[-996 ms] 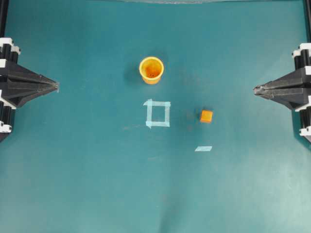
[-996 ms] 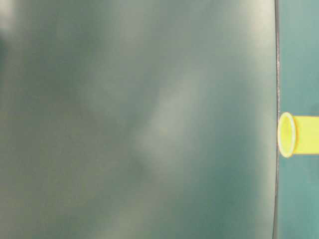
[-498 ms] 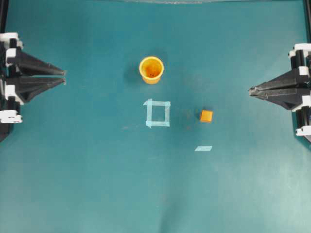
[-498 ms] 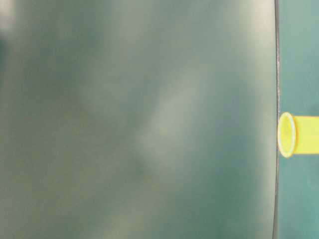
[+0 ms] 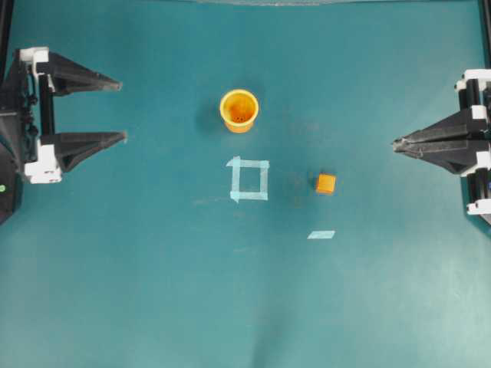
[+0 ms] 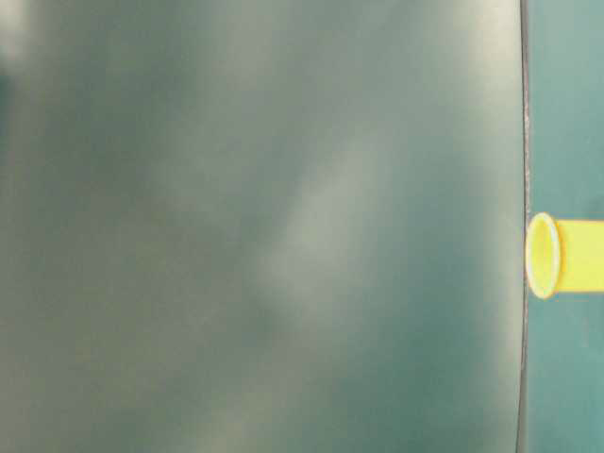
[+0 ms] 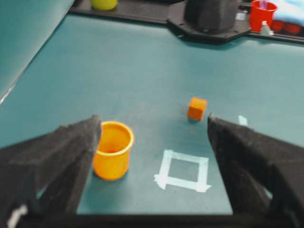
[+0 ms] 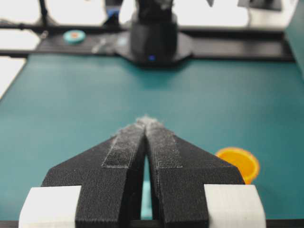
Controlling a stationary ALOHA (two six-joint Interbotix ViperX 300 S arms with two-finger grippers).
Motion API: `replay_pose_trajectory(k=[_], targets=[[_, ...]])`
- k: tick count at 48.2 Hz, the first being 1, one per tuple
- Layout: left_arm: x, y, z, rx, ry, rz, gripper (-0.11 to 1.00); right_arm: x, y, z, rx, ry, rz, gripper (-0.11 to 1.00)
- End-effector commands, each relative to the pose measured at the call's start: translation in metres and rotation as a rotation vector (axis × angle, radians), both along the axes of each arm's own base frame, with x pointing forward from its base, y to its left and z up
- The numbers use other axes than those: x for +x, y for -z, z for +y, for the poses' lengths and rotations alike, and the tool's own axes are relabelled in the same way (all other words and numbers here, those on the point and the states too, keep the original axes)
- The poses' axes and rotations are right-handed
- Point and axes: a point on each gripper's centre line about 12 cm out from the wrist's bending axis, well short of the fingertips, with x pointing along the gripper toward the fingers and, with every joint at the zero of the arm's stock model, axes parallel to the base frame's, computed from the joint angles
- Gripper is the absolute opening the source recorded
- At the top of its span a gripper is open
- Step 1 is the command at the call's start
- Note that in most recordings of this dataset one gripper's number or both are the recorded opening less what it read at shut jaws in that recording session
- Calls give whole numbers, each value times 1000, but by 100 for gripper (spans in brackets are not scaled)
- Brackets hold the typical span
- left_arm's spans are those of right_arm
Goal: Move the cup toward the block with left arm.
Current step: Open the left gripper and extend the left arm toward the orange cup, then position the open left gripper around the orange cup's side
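The yellow-orange cup [image 5: 238, 110] stands upright on the teal table, above a square of pale tape [image 5: 249, 179]. The tiny orange block [image 5: 326, 183] lies to the right of that square. At the left edge my left gripper [image 5: 123, 110] is open wide with nothing between its fingers, well short of the cup. In the left wrist view the cup [image 7: 113, 149] shows just inside the left finger [image 7: 71, 152] and the block [image 7: 197, 108] lies farther off. My right gripper [image 5: 394, 143] is shut at the right edge, tips together [image 8: 145, 119]. The table-level view catches the cup [image 6: 564, 256] at its right edge.
A short strip of pale tape [image 5: 321, 234] lies below the block. The right arm's base [image 7: 209, 16] and a red cup [image 7: 262, 13] sit beyond the table's far edge in the left wrist view. A blurred grey-green surface fills most of the table-level view.
My left gripper has gone from shut to wide open and has shifted slightly to the right. The right gripper edged a little to the left. Cup and block have not moved.
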Motion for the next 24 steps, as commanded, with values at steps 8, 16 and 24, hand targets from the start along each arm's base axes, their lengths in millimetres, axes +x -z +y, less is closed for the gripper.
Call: replay_pose_trajectory(k=[8, 16, 24], targets=[[23, 14, 12, -13, -30, 79, 87, 2, -13, 0, 3, -1, -34, 1], [49, 39, 22, -26, -47, 132, 87, 2, -12, 0, 2, -1, -32, 1], [74, 71, 31, -39, -59, 189, 87, 2, -12, 0, 2, 0, -32, 1]])
